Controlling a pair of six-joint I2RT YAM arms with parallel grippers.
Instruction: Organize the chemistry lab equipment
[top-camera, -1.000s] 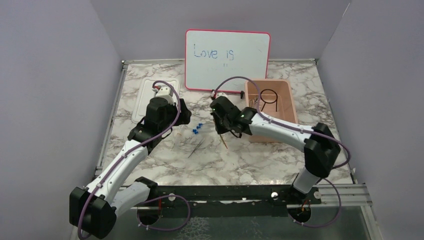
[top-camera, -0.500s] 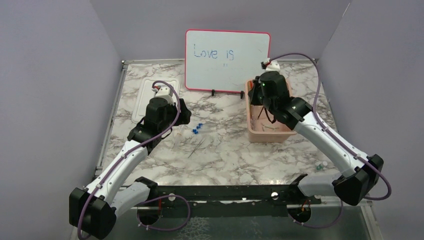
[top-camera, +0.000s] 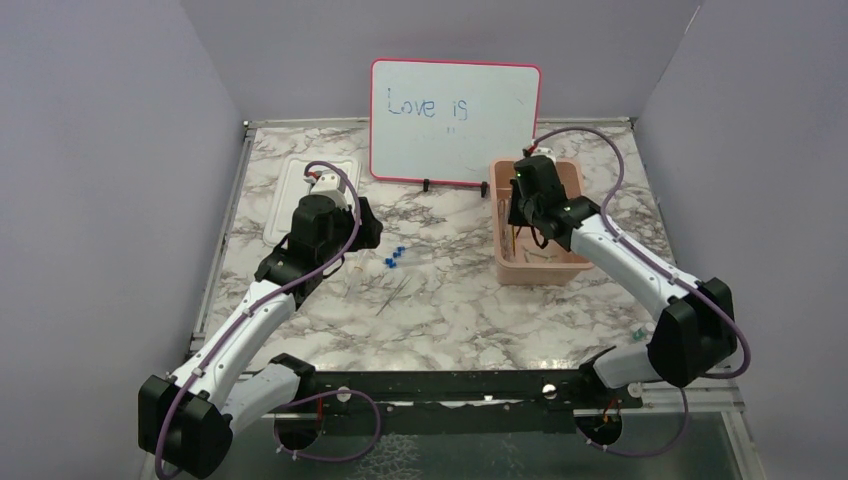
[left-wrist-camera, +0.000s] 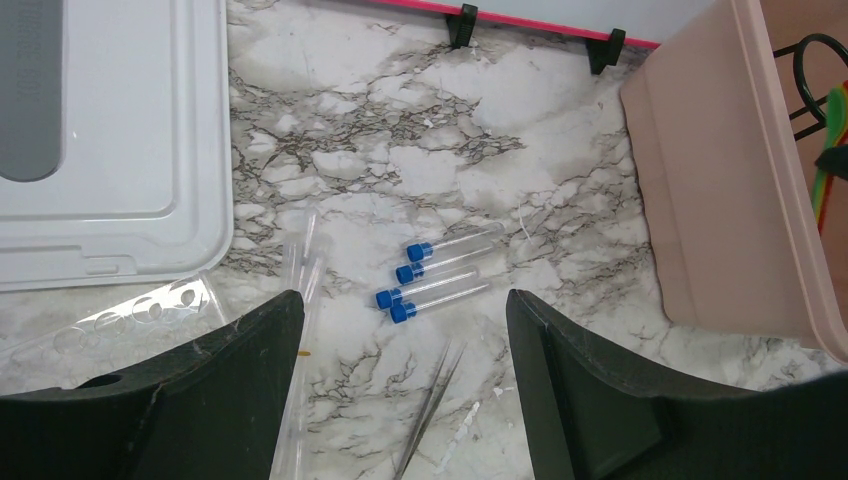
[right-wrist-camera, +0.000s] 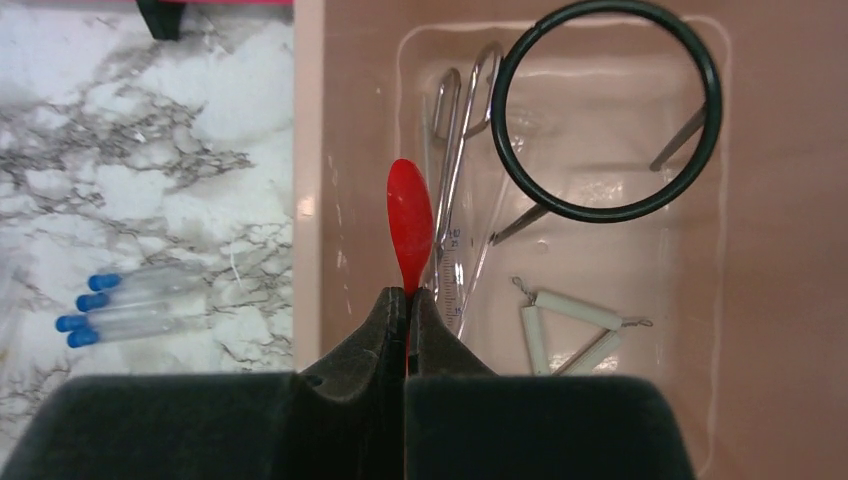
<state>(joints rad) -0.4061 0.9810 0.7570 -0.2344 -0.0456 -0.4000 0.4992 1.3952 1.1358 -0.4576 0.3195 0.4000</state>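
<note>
Two arms start from the near edge of the tabletop (top-camera: 470, 310). The left arm goes forward and a little to the right from its base, then its wrist bends down over the left-middle part of the marble. The left end effector (left-wrist-camera: 402, 310) stands wide, and I see nothing between its fingers. Under it, in the left wrist view, thin metal tweezers (left-wrist-camera: 430, 410) lie on the marble. Just beyond them four clear blue-capped tubes (left-wrist-camera: 440, 270) lie side by side, caps toward the left in that view. To the left of the tubes there is a clear strip with round holes (left-wrist-camera: 120, 320), and beyond it the white lid (left-wrist-camera: 110, 150) lies flat.

The right arm has its elbow low at the right side, and its long forearm reaches forward and to the left up to the pink tub (top-camera: 540, 272). The right end effector (right-wrist-camera: 405, 300) points down over the left part of the tub, with its fingers pressed together on the red-yellow stick (right-wrist-camera: 411, 220). From the wrist camera I see only the red end of the stick, above the tub floor. In the tub lie metal forceps (right-wrist-camera: 455, 170), a black wire ring with stem (right-wrist-camera: 598, 212) and a triangle of white rods (right-wrist-camera: 570, 325). Behind everything the pink-framed whiteboard (top-camera: 455, 120) stands upright at the back of the tabletop.
</note>
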